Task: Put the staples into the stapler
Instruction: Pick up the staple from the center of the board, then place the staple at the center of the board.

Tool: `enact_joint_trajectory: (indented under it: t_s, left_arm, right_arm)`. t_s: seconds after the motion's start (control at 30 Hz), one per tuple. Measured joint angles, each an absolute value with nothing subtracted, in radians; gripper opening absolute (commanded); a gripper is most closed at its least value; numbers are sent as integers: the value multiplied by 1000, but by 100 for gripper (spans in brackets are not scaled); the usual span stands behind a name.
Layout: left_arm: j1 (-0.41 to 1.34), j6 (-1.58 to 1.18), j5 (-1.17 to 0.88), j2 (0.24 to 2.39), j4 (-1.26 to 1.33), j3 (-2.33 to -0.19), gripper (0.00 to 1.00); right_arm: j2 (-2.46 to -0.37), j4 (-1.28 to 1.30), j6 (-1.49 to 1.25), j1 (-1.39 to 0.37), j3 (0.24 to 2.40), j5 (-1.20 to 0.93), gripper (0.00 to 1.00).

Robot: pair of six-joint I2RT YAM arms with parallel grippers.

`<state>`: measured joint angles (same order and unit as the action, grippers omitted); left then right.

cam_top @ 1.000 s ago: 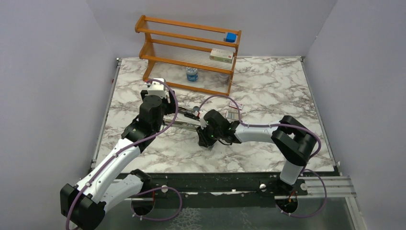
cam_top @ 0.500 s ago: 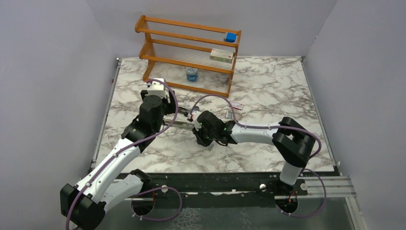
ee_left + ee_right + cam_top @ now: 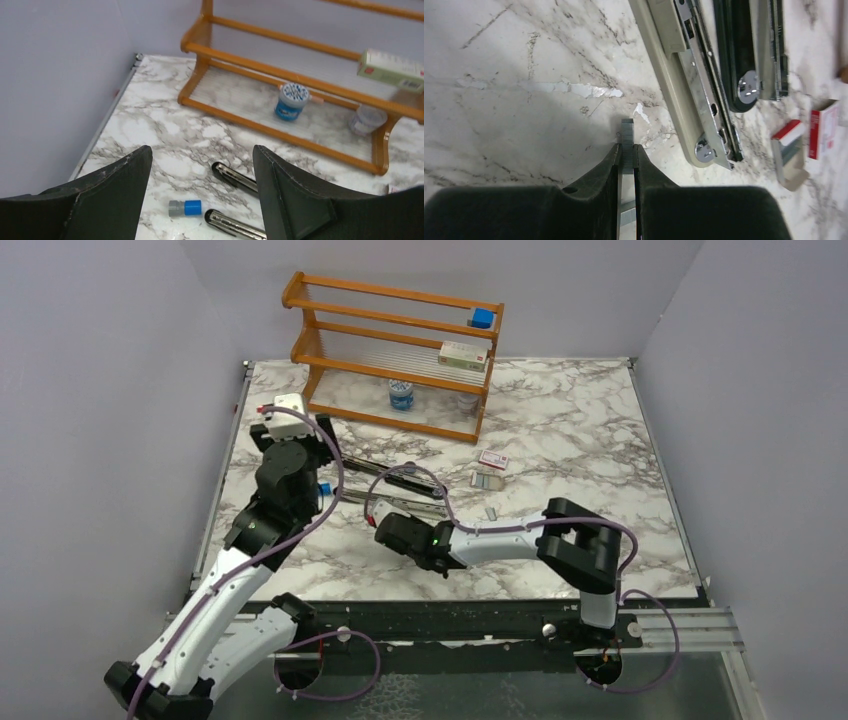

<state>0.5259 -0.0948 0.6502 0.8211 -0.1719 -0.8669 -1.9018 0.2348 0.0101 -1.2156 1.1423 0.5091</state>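
Note:
Two staplers lie opened flat on the marble table as long bars side by side. In the right wrist view the silver channel bar [image 3: 696, 95] is next to the black bar [image 3: 744, 55]. My right gripper [image 3: 626, 147] is shut on a short grey strip of staples [image 3: 627, 135], held at the table just left of the channel bar's hinge end; in the top view it [image 3: 382, 523] is at the staplers' near side. My left gripper [image 3: 200, 152] is open and empty, raised over the bars' left ends [image 3: 232, 175], and in the top view it [image 3: 312, 445] is left of the staplers.
A small blue-and-grey cap [image 3: 185, 207] lies by the bar ends. A red-and-white box [image 3: 493, 460] and its tray [image 3: 487, 480] lie right of the staplers. A wooden rack [image 3: 395, 355] with a bottle [image 3: 401, 393] stands at the back.
My left arm has drawn back to the left, off the staplers. My right gripper has stayed about where it was, still carrying the staple strip.

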Motion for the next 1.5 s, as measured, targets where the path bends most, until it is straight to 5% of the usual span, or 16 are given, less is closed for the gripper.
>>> enact_joint_trajectory:
  t_s: [0.37, 0.93, 1.23, 1.5]
  left_arm:
    - [526, -69, 753, 720, -172, -920, 77]
    - [526, -71, 722, 794, -202, -920, 76]
    - [526, -70, 714, 828, -204, -920, 76]
    - [526, -88, 697, 863, -205, -920, 76]
  right_arm:
    - [-2028, 236, 135, -1319, 1179, 849, 24]
    - [-2027, 302, 130, -1329, 1212, 812, 33]
    - [-1848, 287, -41, -1286, 1124, 575, 37]
    - [-1611, 175, -211, -1011, 982, 220, 34]
